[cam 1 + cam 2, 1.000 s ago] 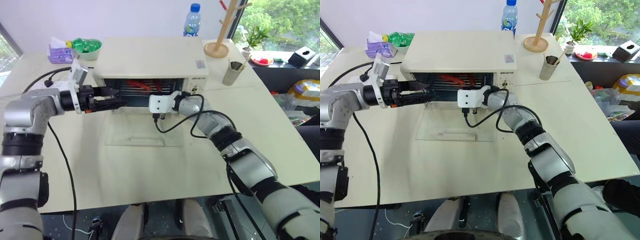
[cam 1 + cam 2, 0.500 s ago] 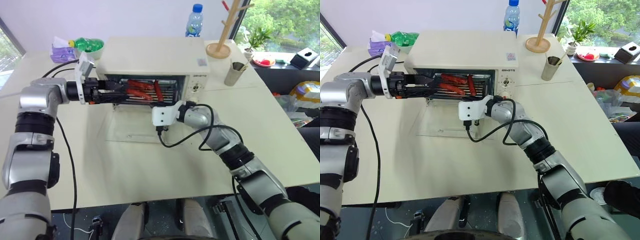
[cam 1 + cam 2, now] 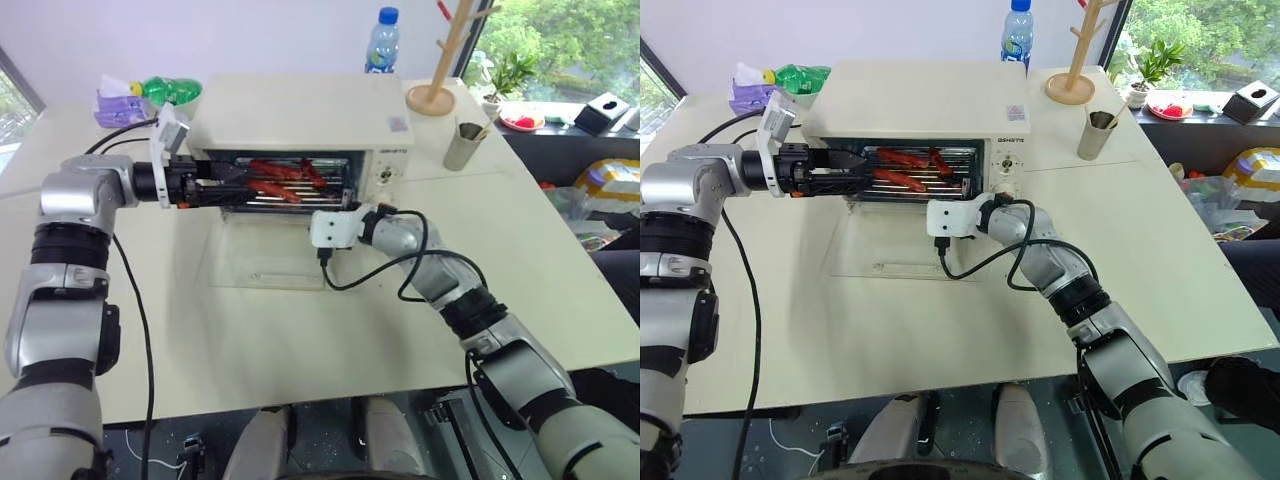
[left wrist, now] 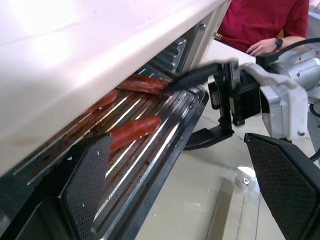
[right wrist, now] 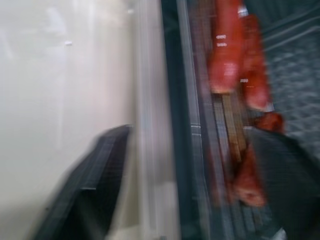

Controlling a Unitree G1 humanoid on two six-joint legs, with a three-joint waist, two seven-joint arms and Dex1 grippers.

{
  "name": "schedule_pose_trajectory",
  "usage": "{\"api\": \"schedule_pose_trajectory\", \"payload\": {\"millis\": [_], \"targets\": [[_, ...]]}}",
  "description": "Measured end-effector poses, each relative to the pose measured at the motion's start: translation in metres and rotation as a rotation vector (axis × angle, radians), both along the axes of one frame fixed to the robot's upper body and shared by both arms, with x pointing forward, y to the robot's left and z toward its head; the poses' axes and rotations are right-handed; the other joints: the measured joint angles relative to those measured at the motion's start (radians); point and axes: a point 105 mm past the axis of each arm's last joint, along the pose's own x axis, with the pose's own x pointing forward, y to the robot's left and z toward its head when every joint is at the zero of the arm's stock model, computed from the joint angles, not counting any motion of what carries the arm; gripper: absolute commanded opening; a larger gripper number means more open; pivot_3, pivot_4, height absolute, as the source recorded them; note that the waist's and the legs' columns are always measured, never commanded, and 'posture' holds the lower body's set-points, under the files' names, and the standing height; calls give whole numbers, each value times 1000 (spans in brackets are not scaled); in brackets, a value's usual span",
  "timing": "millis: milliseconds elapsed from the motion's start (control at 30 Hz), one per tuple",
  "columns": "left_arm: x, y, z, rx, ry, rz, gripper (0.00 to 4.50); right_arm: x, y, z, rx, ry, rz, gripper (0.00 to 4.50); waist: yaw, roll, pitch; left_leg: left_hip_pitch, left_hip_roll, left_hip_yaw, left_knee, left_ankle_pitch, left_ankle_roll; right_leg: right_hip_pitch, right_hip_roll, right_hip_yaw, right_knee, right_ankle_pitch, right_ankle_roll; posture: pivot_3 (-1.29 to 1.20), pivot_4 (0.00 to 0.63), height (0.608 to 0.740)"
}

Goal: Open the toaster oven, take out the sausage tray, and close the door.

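The cream-white toaster oven (image 3: 300,115) stands at the table's far middle. Its glass door (image 3: 250,250) lies folded down flat on the table. Inside, the ribbed silver sausage tray (image 4: 165,150) holds several red-brown sausages (image 3: 275,172). My left gripper (image 3: 228,185) reaches in from the left, open, its fingers (image 4: 87,185) wide on either side of the tray's end. My right gripper (image 5: 190,140) is at the tray's front right, also open. One of its fingers (image 4: 192,79) lies over the rim and the other below it.
A water bottle (image 3: 383,40) and a wooden rack (image 3: 440,65) stand behind the oven, with a metal cup (image 3: 460,145) to its right. At the far left are a green bottle (image 3: 175,90) and a purple tissue pack (image 3: 120,105). A person in red (image 4: 265,22) sits at the table's right end.
More of the oven's inside shows. My right hand has drawn back a little from the oven's mouth. My left arm has kept still over the last half second.
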Motion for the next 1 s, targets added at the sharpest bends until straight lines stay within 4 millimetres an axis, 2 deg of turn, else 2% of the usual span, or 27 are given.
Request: {"api": "schedule_pose_trajectory", "payload": {"millis": [400, 767, 1000], "targets": [[0, 0, 0, 0, -1, 2, 4500, -4, 12, -2, -4, -4, 32, 4025, 0, 0, 0, 0, 0, 0, 0, 0, 0, 0, 0, 0, 0, 0, 0, 0, 150, 739], [0, 0, 2, -9, 2, 7, 4500, 19, 14, 5, -117, -141, -44, 4025, -1, 0, 0, 0, 0, 0, 0, 0, 0, -1, 0, 1, 0, 0, 0, 0, 150, 739], [-1, 1, 4, -18, -8, 8, 4500, 23, 12, 6, -155, -162, -73, 4025, 0, 0, 0, 0, 0, 1, 0, 0, 0, -1, 0, 1, 0, 0, 0, 0, 150, 739]]}}
